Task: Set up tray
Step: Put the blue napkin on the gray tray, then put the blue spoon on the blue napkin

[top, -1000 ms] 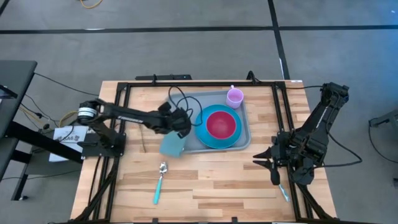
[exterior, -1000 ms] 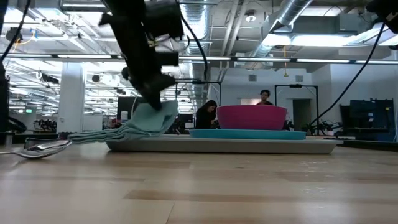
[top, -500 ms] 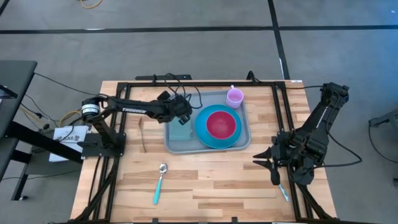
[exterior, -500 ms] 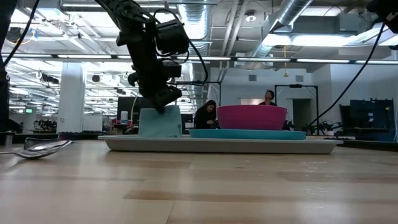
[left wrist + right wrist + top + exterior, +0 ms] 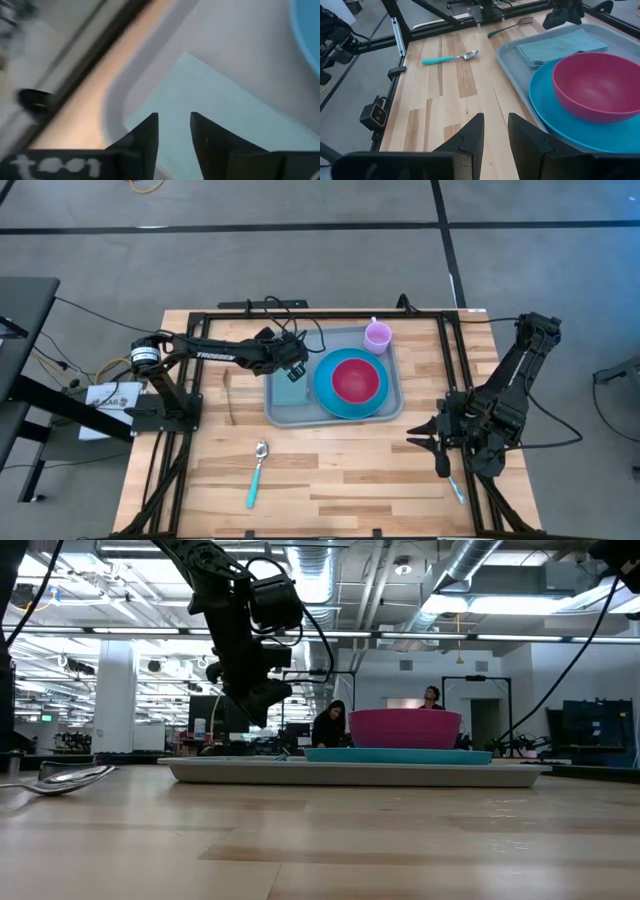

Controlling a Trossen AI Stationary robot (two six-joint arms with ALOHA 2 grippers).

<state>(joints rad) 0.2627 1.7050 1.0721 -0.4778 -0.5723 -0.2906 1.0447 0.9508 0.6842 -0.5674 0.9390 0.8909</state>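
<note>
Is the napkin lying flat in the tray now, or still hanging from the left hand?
Flat in the tray. The napkin lies folded beside the plate, with the left hand just above it, fingers apart and empty.

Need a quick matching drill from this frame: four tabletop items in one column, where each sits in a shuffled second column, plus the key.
Items:
1. napkin
2. pink bowl
3. purple cup
4. spoon

Places:
A. on the blue plate
B. on the bare wood, outside the tray
C. flat on the tray, under the left gripper
D. in the tray's far corner, nearer the right arm's side

Pairs: 1-C, 2-A, 3-D, 4-B
</note>
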